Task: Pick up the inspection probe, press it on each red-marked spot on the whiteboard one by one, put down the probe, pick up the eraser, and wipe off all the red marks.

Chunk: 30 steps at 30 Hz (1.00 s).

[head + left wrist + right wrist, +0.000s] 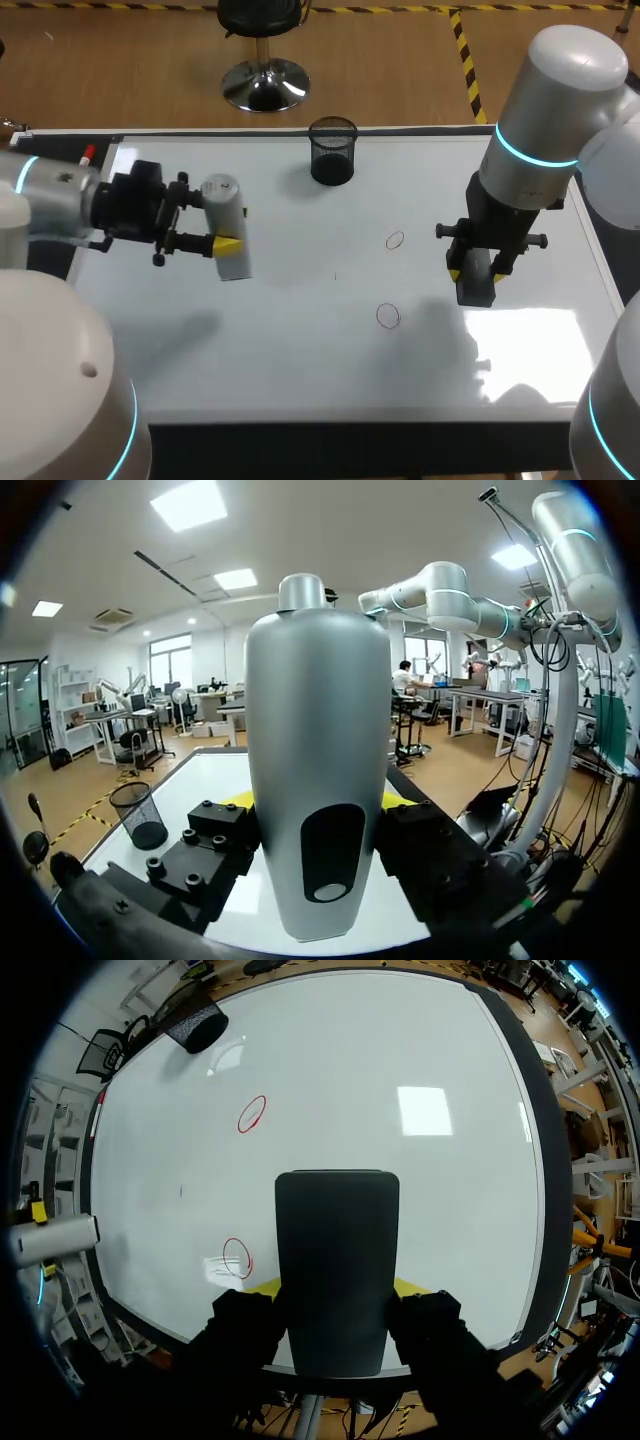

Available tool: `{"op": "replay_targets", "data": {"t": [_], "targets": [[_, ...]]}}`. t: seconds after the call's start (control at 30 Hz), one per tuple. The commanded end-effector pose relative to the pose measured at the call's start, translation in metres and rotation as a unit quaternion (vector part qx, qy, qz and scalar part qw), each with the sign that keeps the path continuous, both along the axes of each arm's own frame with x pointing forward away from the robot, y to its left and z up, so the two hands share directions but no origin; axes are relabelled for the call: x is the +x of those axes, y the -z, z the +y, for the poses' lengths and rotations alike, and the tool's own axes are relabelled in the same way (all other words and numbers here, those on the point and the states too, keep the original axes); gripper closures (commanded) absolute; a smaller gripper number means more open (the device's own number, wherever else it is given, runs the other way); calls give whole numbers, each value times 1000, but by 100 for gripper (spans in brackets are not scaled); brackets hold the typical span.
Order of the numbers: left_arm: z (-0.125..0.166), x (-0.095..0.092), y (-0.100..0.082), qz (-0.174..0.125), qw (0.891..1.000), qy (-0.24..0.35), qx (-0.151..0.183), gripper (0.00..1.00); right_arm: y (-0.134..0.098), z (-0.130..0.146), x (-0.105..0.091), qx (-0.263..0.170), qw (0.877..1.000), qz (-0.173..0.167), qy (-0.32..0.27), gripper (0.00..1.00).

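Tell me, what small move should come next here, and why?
I'd guess the left gripper should carry the probe across toward the red circle nearer the mesh cup. Its jaws are shut on the probe, which hangs over the left part of the whiteboard, away from both circles. The other red circle is unwiped too, and the right gripper holds the eraser for later.
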<state>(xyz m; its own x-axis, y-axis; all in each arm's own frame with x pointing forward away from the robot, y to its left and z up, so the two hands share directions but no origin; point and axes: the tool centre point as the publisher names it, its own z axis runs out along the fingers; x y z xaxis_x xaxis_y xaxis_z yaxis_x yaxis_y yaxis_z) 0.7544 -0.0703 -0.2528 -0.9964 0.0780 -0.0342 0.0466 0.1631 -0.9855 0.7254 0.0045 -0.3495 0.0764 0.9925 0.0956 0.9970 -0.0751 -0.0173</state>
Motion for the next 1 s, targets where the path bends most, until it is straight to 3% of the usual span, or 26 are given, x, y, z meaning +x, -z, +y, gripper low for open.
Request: {"op": "replay_targets", "data": {"t": [0.03,0.57,1.0], "targets": [[15,-4,-2,-2,1000,-7,-1,100,0,-1,0,1,1000,0,-1,100],[53,-13,-5,-3,999,-42,-4,100,0,-1,0,1,1000,0,-1,100],[53,-13,-5,-3,999,-42,-4,100,0,-1,0,1,1000,0,-1,100]]}}
